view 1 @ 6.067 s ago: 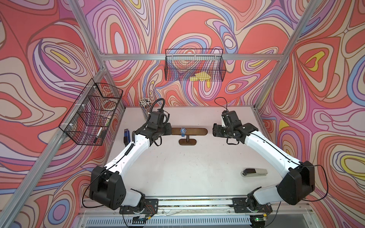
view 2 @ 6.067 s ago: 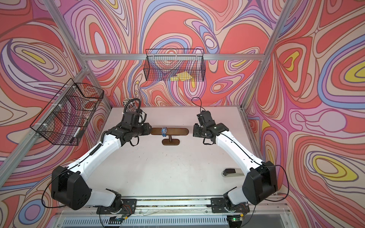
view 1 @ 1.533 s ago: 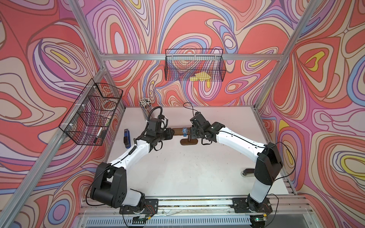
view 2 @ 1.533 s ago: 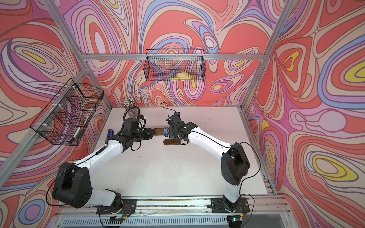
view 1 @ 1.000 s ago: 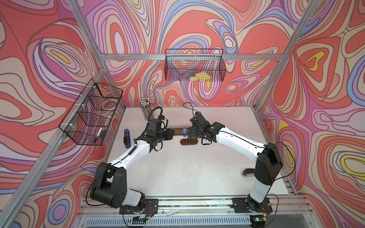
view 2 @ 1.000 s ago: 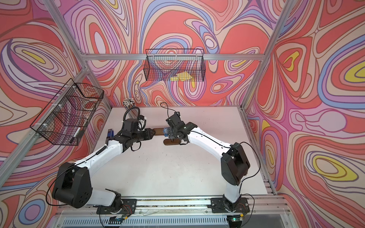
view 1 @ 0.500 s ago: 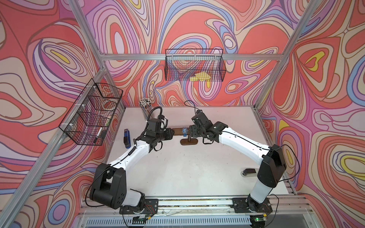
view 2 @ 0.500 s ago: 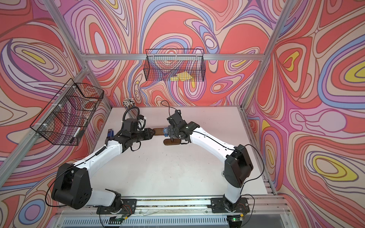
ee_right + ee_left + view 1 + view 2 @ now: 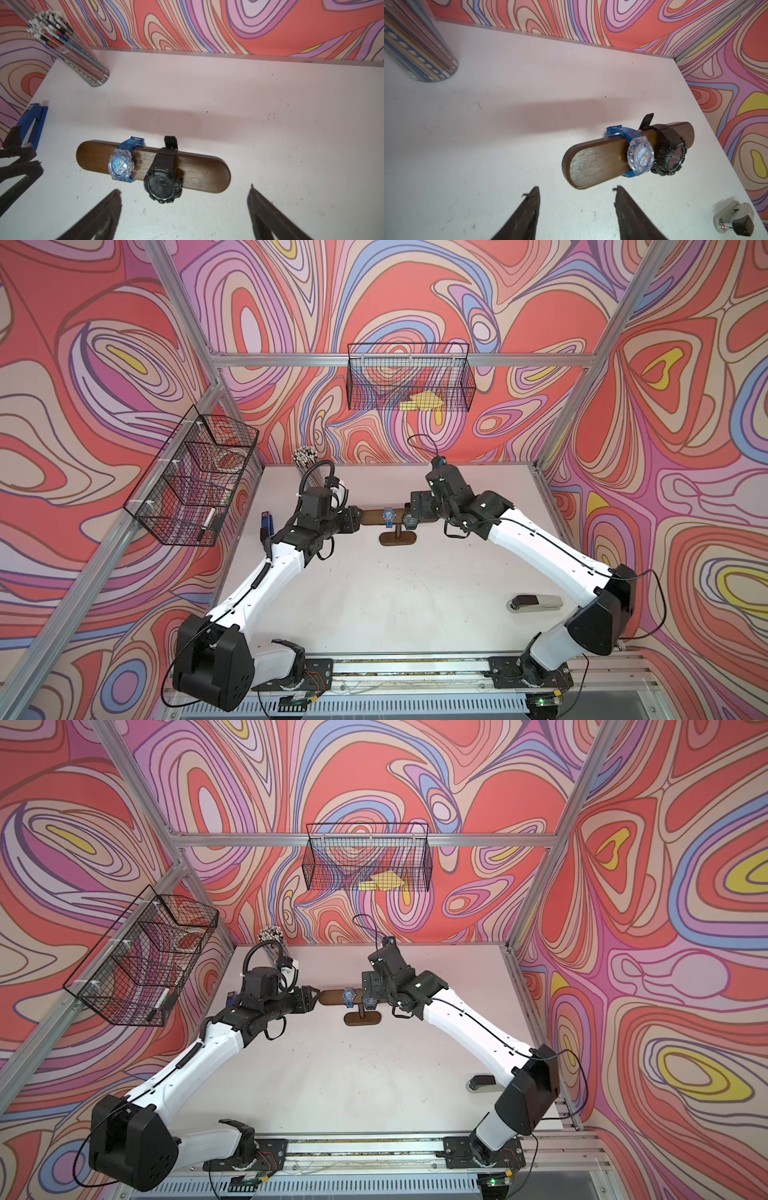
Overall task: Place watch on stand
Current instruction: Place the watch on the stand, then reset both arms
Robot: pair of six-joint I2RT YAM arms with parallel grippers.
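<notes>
The dark wooden stand (image 9: 374, 516) (image 9: 330, 997) is upright at the back of the table, base (image 9: 398, 538) below the bar. A clear blue watch (image 9: 388, 516) (image 9: 640, 156) (image 9: 121, 165) and a black watch (image 9: 410, 520) (image 9: 670, 155) (image 9: 163, 187) hang side by side around its top bar (image 9: 596, 164) (image 9: 199, 172). My left gripper (image 9: 358, 517) (image 9: 576, 188) is open just off the bar's left end. My right gripper (image 9: 417, 512) (image 9: 184, 188) is open wide by the right end, near the black watch, holding nothing.
A clear cup of pencils (image 9: 305, 458) (image 9: 68, 49) stands at the back left. A blue stapler (image 9: 266, 522) lies left of my left arm. A grey stapler (image 9: 534, 602) lies at the front right. Wire baskets (image 9: 195, 481) (image 9: 409, 377) hang on the walls.
Both grippers have opened. The left has let go of the bar's left end. The right arm has moved up, leaving the black watch on the bar.
</notes>
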